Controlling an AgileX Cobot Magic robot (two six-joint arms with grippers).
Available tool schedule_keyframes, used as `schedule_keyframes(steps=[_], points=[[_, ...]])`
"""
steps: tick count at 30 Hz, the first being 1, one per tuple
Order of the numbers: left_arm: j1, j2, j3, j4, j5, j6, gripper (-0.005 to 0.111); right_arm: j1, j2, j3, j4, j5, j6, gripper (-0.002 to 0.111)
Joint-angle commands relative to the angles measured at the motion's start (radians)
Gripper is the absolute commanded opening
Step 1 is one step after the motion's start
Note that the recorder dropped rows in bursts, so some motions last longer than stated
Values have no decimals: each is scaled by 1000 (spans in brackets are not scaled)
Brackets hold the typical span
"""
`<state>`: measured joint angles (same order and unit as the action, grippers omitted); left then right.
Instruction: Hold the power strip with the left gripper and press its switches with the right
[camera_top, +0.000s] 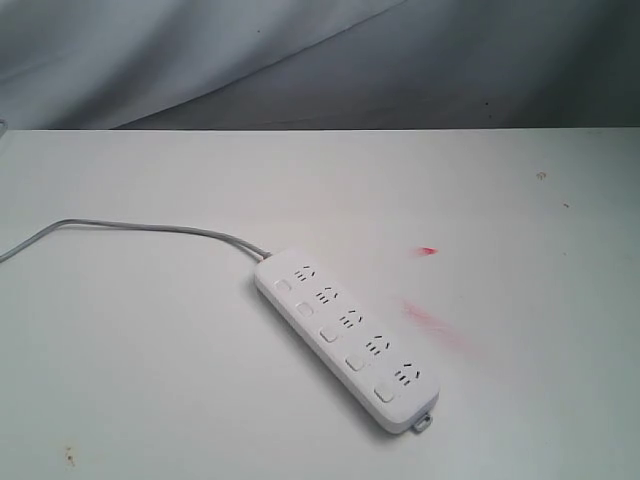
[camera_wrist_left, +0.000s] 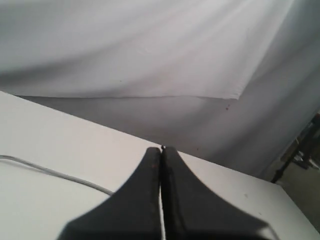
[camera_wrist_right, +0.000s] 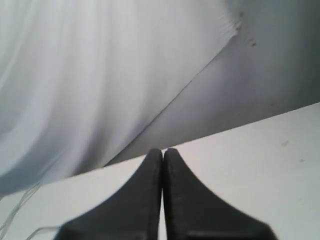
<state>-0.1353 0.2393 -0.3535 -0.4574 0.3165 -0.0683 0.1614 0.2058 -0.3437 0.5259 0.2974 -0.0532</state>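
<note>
The power strip (camera_top: 345, 335) lies flat on the white table (camera_top: 150, 380), a little nearer than the middle and set on a slant. Its cord end points to the far left and its small end tab (camera_top: 424, 423) to the near right. The switches (camera_top: 329, 335) run in a row along the strip's left long edge, with the socket groups beside them along the right one. The grey cord (camera_top: 140, 226) leaves the far end, curves leftward across the tabletop and runs out at the left border of the exterior view.

Bare tabletop lies on every side of the strip, and it sits well apart from the table's far edge, where the pale backdrop cloth (camera_top: 300, 60) begins. A red smear (camera_top: 432, 322) marks the surface just to the right of the strip, with a smaller red fleck (camera_top: 428, 251) beyond it (both are stains on the table, not objects).

The left gripper (camera_wrist_left: 161, 150) hangs above the table with its two black fingers pressed together, tip to tip, gripping nothing. Past them a stretch of the cord crosses the surface, and the table edge runs slantwise ahead. The right gripper (camera_wrist_right: 162, 151) is likewise closed, finger against finger and empty, looking over a bare stretch of tabletop toward its edge and the cloth behind.
</note>
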Motion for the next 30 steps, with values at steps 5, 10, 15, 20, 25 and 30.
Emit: schedule_keyframes(steps=[5,10,15,20,25,30], points=[[-142,307,-324,-6,131,178,0,183,334,-310,107,288,-245,0],[-226,502,-508,-6,275,257,0,249,508,-434,107,379,-321,0],[-253,705,-649,-6,366,301,0,258,654,-519,103,477,-415,0],[-253,910,-747,-6,431,358,0,262,808,-574,103,539,-450,0],[-253,1112,-817,-6,488,406,0,271,945,-600,93,582,-472,0],[-253,1314,-893,1,561,444,0,358,1057,-600,-28,529,-439,0]])
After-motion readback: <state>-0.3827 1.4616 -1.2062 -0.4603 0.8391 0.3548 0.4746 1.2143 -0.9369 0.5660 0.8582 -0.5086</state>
